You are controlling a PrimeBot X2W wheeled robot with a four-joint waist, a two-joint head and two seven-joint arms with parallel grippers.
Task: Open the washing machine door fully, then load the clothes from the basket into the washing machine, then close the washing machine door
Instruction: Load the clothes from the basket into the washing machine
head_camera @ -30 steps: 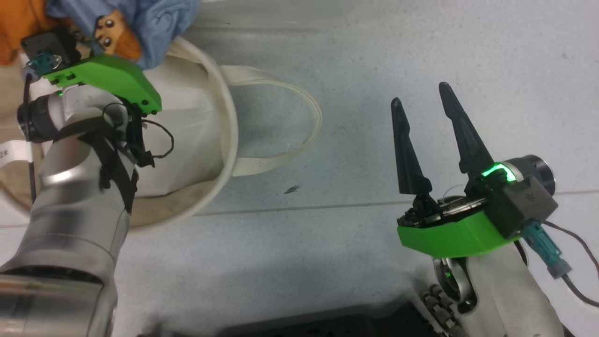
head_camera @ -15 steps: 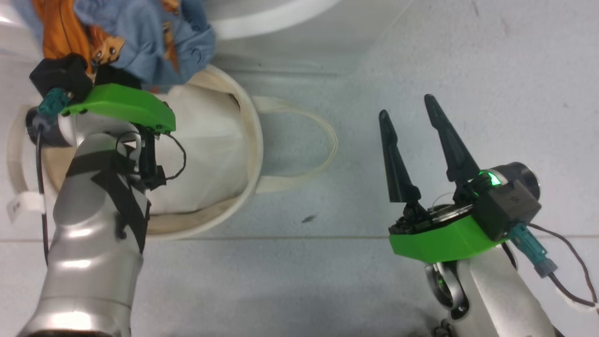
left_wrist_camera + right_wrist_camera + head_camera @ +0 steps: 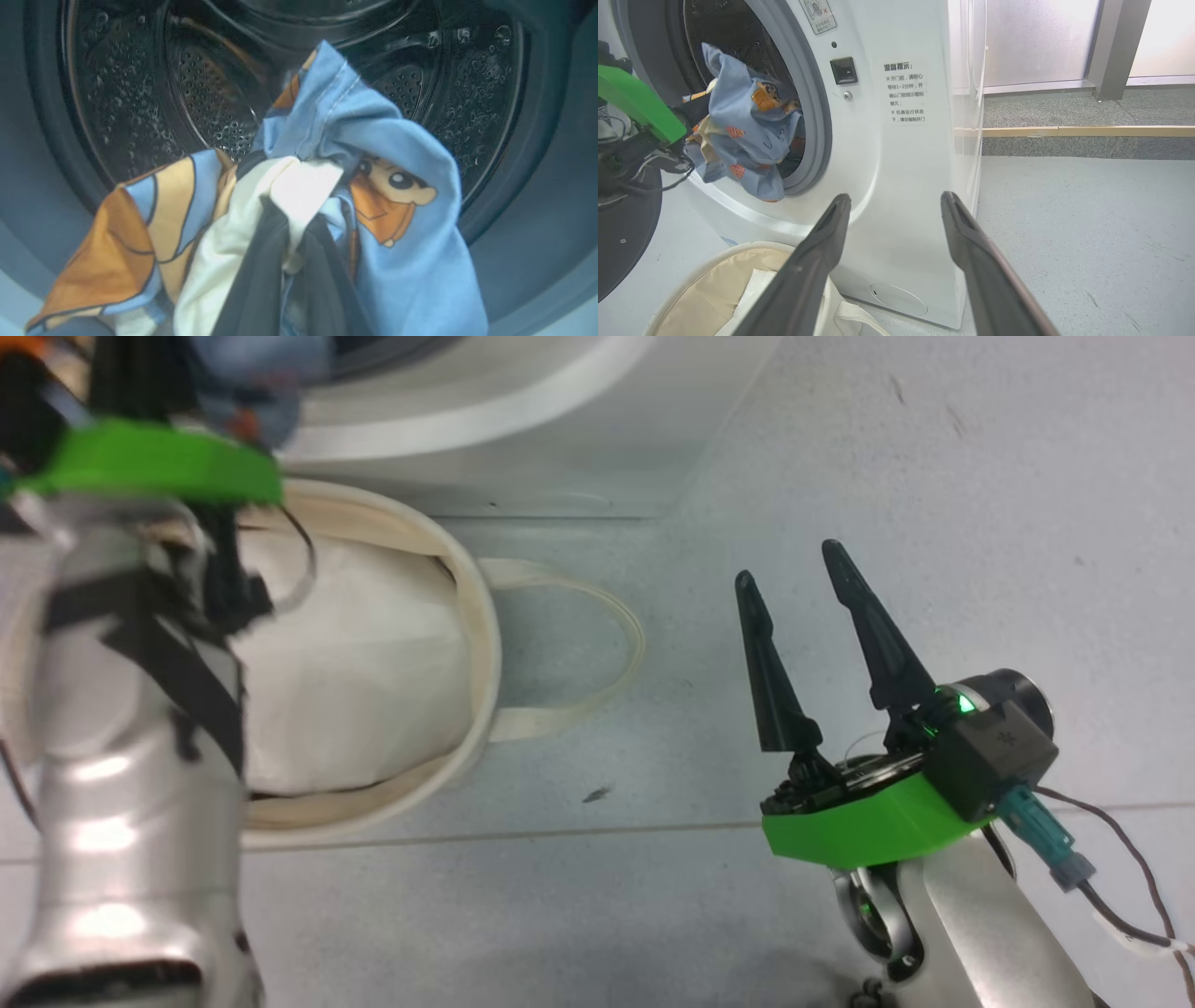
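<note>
The washing machine door (image 3: 621, 233) stood open. The left tool (image 3: 292, 219), clamped shut on the clothes (image 3: 397, 140), held them at the washing machine (image 3: 896, 163) mouth, above the basket (image 3: 467, 616). The right tool (image 3: 789, 565) gaped wide, empty. Dropping the clothes in and closing the door were not yet done.

This looks like a laundry corner in a plain, institutional room. A white front-loading washing machine (image 3: 896, 163) stands on a grey speckled floor (image 3: 1064, 224) with a canvas basket (image 3: 481, 644) before it. Frosted glass panels (image 3: 1036, 42) and a metal post (image 3: 1106, 46) stand behind.

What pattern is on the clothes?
The clothes: light blue with orange-brown cartoon figures, best in left wrist view.
</note>
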